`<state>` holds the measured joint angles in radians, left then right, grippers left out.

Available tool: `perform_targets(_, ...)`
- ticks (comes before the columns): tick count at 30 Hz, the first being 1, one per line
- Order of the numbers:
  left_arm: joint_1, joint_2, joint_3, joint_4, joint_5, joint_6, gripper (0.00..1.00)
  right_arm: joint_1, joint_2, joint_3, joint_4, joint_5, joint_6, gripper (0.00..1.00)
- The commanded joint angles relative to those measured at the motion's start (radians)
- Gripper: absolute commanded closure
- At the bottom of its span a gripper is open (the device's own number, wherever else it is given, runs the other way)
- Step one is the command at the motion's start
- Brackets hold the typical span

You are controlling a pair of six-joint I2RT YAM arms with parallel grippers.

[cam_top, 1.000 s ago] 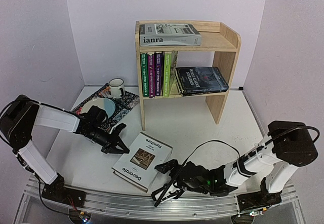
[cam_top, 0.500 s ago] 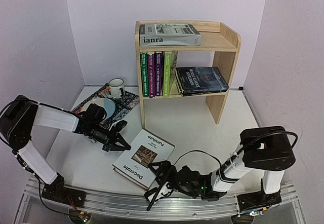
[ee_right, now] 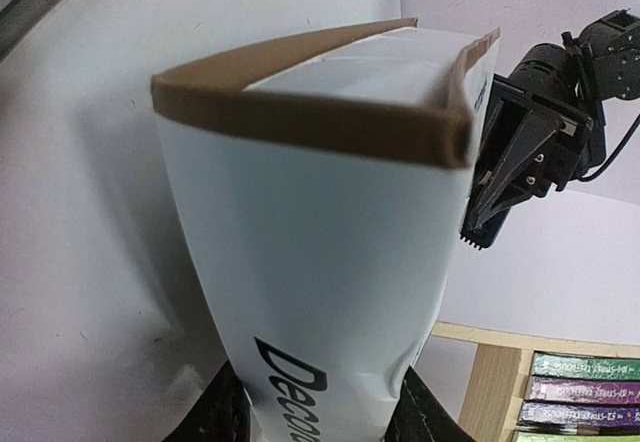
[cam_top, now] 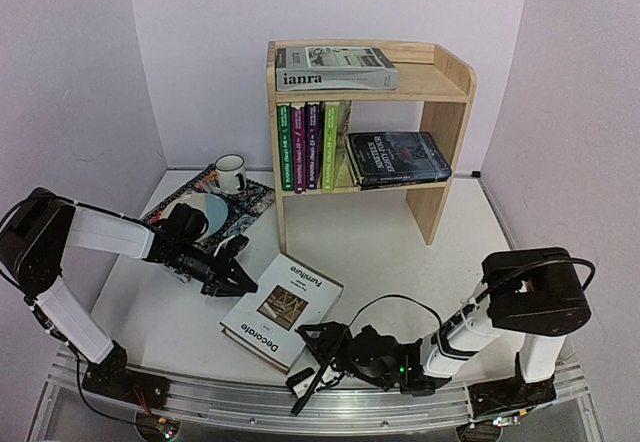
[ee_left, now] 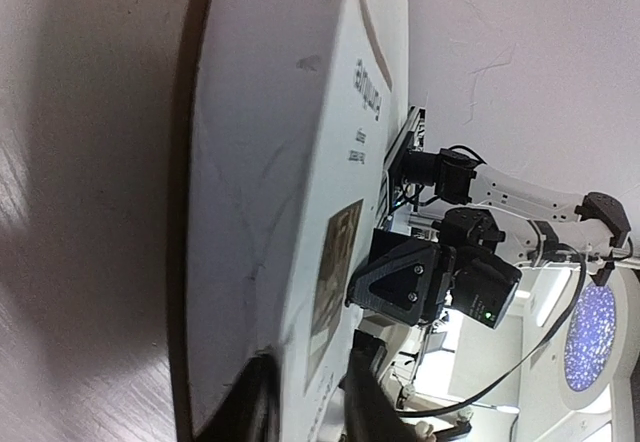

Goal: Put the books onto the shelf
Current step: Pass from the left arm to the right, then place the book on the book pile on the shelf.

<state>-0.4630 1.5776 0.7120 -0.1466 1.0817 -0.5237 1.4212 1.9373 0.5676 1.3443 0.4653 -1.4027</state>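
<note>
Shelf [cam_top: 452, 90], top ext.: "ianra" book [cam_top: 335, 68] flat on top tier; upright paperbacks [cam_top: 312, 147] + dark books [cam_top: 398, 157] on lower tier. "Decorate" book [cam_top: 283, 312] on table [cam_top: 400, 252] btwn arms.
L wrist: left gripper [ee_left: 310, 394] fingers astride its long edge; grip can't be told.
R wrist: right gripper [ee_right: 320, 410] pinching its spine end.

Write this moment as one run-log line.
Decorate book on table | right gripper pinching its near corner | left gripper at its left edge | not yet on shelf
</note>
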Motion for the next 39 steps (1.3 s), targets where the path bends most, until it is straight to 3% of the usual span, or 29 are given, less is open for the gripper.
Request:
perform_targets(1, -0.014, 0.0, 0.023, 0.033, 0.04, 0.005, 0.5, 0.001, -0.078, 0.002, 0.312, 0.009, 0.004, 0.69)
perform_targets(4, -0.007, -0.007, 0.03, 0.025, -0.001, 0.007, 0.33, 0.001, -0.115, -0.005, 0.306, 0.008, 0.02, 0.69)
perform_targets(8, 0.031, -0.059, 0.05, 0.017, -0.035, 0.001, 0.26, 0.001, -0.176, -0.019, 0.255, 0.012, 0.03, 0.69)
perform_targets(17, 0.236, -0.233, 0.14, -0.073, -0.118, -0.002, 0.18, 0.003, -0.379, -0.037, 0.014, -0.012, 0.119, 0.72)
perform_targets(22, 0.271, -0.274, 0.252, -0.192, -0.224, 0.054, 0.18, 0.002, -0.51, 0.016, -0.2, -0.028, 0.125, 0.72)
perform_targets(29, 0.274, -0.268, 0.265, -0.211, -0.238, 0.068, 0.17, 0.002, -0.684, 0.201, -0.579, -0.118, 0.147, 0.72)
perform_targets(39, 0.273, -0.275, 0.253, -0.212, -0.24, 0.082, 0.18, -0.012, -0.655, 0.546, -0.956, -0.025, 0.013, 0.76)
